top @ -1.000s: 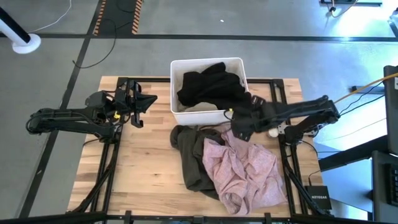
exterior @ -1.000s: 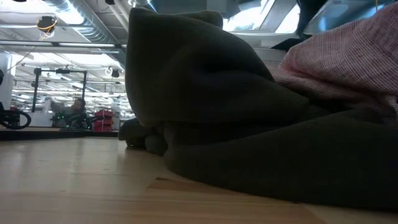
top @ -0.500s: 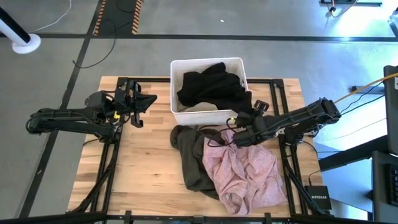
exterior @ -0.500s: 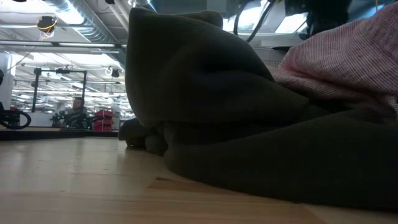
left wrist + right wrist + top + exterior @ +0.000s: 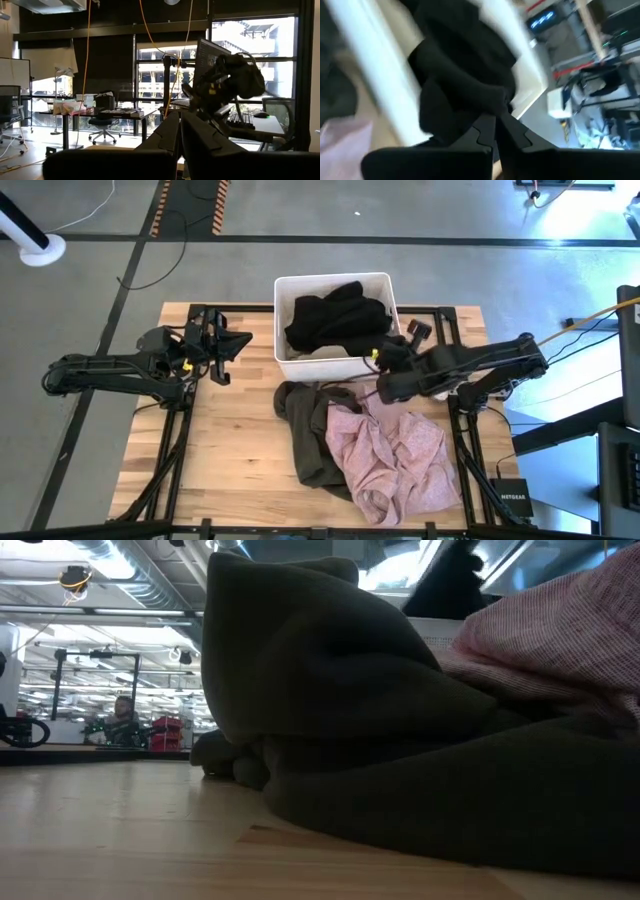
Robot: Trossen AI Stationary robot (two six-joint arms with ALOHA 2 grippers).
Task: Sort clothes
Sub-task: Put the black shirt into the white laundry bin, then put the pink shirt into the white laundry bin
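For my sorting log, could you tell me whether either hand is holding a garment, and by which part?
The right hand holds the black garment by its edge at the bin, and the left hand waits shut at the table's left.

Even overhead light; right wrist view motion-blurred; left wrist backlit.

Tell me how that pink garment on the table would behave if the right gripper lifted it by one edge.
The pink garment lies crumpled in soft folds, so it would probably droop and stretch out rather than hold its shape. It overlaps the olive-brown garment, so lifting may drag that along. It looks thin and likely light.
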